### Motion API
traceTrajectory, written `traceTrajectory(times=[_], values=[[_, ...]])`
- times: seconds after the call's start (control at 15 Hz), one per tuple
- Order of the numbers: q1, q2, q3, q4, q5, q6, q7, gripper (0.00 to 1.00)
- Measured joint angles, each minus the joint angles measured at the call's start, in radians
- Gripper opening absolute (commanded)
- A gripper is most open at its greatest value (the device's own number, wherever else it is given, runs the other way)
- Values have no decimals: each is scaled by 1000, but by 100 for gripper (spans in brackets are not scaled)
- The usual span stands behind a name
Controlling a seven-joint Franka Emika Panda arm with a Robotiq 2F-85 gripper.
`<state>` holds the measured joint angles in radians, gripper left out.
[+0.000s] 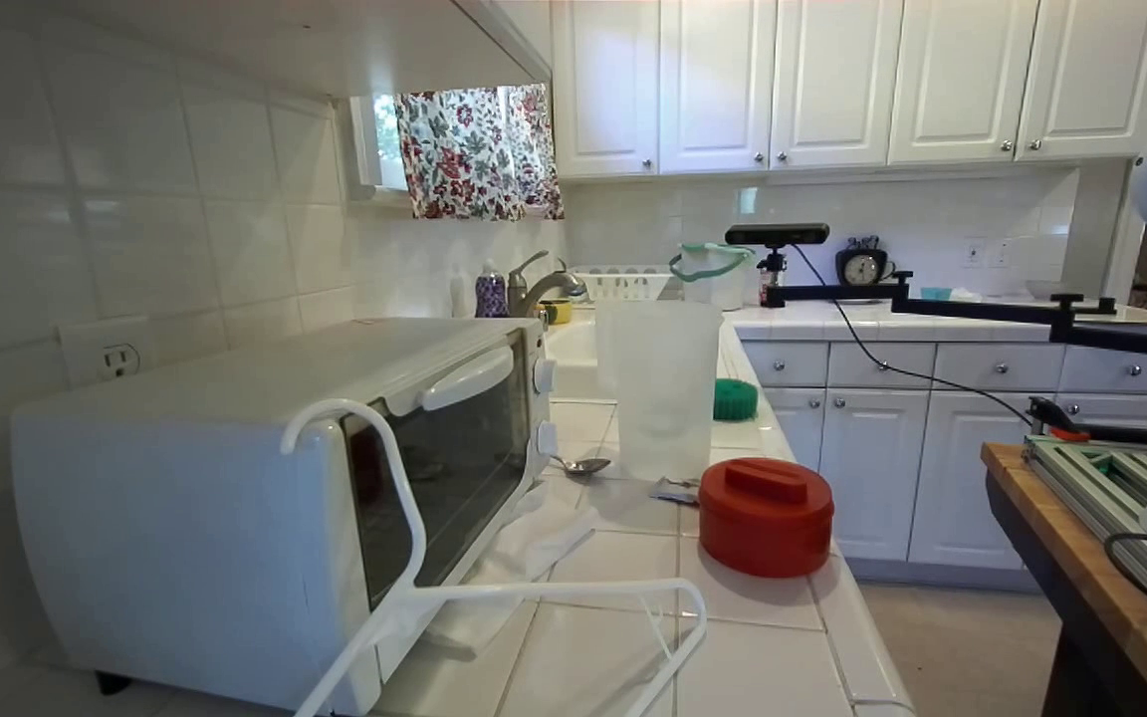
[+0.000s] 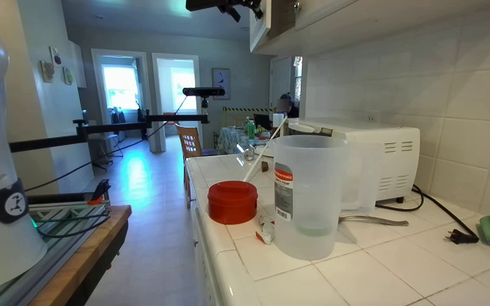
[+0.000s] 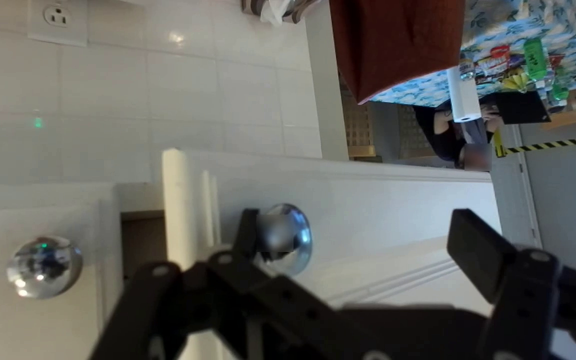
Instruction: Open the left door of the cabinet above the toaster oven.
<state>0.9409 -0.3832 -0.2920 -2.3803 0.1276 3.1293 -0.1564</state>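
White cabinet door (image 3: pixel 393 207) | ajar | knob (image 3: pixel 300 239) between spread claw (image 3: pixel 360 237) fingers (image 3: pixel 475 247)

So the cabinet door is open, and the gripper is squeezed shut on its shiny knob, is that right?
Not quite: the gripper isn't squeezed shut on the knob. It is open: the wrist view shows its fingers spread wide apart. The cabinet door is open and its knob is shiny, just as you said.

cabinet door (image 3: pixel 363 200): smooth | knob (image 3: pixel 300 237): glossy metal | pitcher (image 2: pixel 317 187): frosted plastic
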Motion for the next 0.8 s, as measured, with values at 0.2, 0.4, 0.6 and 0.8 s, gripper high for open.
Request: traceTrajectory(times=[0.2, 0.4, 0.6, 0.8], values=[[21, -13, -35, -3, 0, -3, 0, 42], [61, -30, -85, -9, 0, -7, 0, 22], [91, -44, -125, -15, 0, -8, 0, 5], [137, -63, -165, -17, 0, -24, -7, 7]])
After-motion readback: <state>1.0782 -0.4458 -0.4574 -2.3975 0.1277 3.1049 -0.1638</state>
